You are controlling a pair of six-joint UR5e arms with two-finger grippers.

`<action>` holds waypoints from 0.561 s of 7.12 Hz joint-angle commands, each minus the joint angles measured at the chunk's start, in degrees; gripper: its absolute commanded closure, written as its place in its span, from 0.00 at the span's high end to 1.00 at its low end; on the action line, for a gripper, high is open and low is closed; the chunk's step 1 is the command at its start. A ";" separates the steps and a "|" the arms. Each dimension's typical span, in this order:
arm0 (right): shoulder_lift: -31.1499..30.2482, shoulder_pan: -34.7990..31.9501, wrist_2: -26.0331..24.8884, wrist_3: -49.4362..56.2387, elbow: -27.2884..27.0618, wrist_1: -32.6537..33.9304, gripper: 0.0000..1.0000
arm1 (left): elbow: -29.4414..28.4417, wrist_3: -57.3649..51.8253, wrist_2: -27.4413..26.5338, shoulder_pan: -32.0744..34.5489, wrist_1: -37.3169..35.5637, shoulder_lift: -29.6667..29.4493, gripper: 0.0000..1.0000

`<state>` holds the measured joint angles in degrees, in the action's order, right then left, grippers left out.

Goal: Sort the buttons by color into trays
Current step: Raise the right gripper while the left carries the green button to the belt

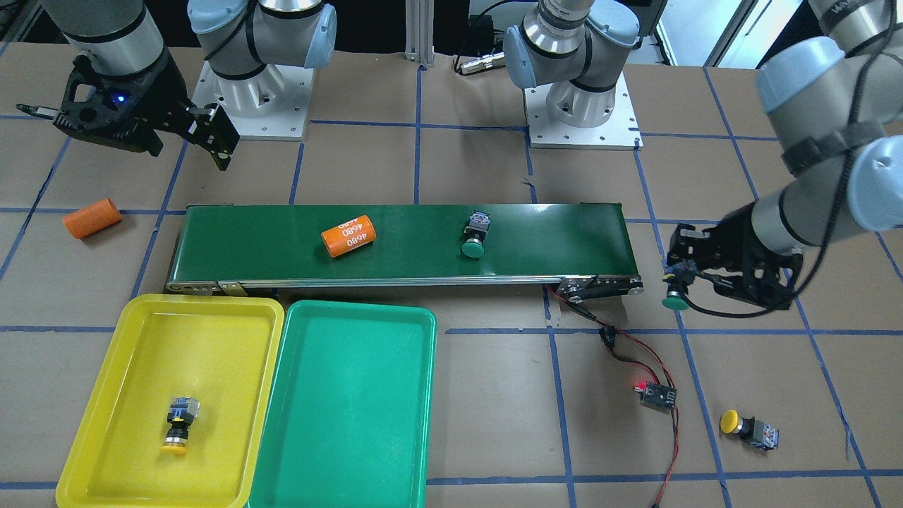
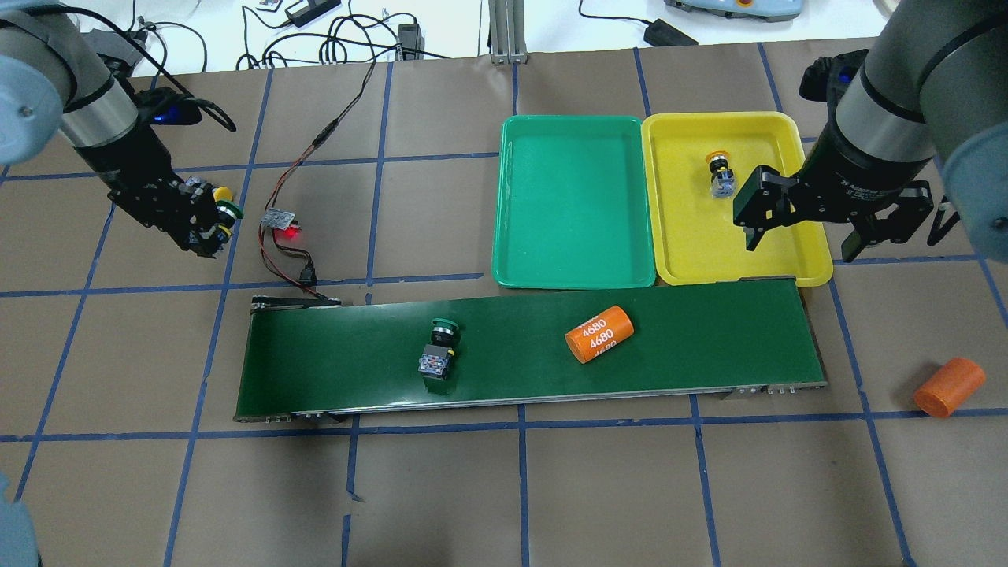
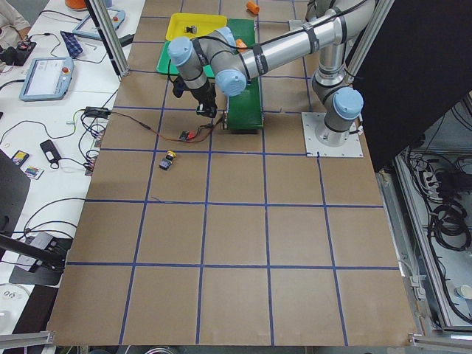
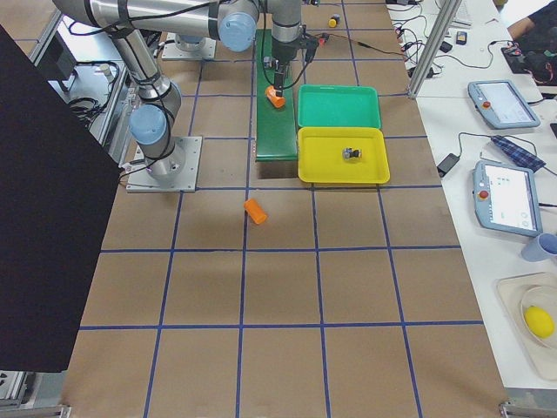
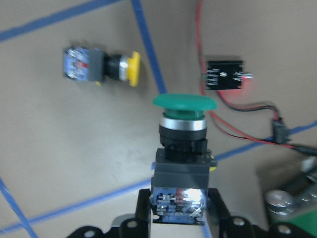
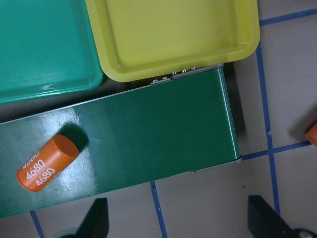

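Observation:
My left gripper (image 1: 683, 274) is shut on a green button (image 1: 676, 302) and holds it above the table beyond the belt's end; the left wrist view shows the button (image 5: 182, 148) between the fingers, cap pointing away. A yellow button (image 1: 749, 427) lies on the table nearby and also shows in the left wrist view (image 5: 99, 67). A second green button (image 1: 477, 235) lies on the conveyor. Another yellow button (image 1: 179, 422) lies in the yellow tray (image 1: 106, 353). The green tray (image 1: 353, 423) beside it holds nothing. My right gripper (image 2: 799, 232) is open and empty, high above the conveyor.
A dark-green conveyor belt (image 1: 282, 254) runs along the trays and carries an orange 4680 cylinder (image 1: 348, 236). A second orange cylinder (image 1: 92, 218) lies on the table past the belt's end. A small circuit board (image 1: 656, 392) with a red light and wires lies near the left gripper.

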<state>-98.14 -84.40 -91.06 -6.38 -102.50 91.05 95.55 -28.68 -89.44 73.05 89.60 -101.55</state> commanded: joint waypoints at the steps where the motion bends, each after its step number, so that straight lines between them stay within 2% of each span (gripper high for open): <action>1: 0.15 -0.15 4.37 -0.13 -1.56 0.26 1.00 | 12.34 11.31 -0.03 7.06 -5.89 7.57 0.00; 2: -0.03 -0.41 4.74 -0.21 -1.65 0.27 1.00 | 16.47 19.11 0.23 10.15 -9.15 9.25 0.00; 4: 0.32 -2.86 4.66 -0.13 -1.65 0.35 1.00 | 21.41 28.12 0.41 13.76 -12.78 10.84 0.00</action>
<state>-98.07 -85.85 -86.50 -6.56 -104.10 91.29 113.68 -6.18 -89.11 84.35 78.92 -91.80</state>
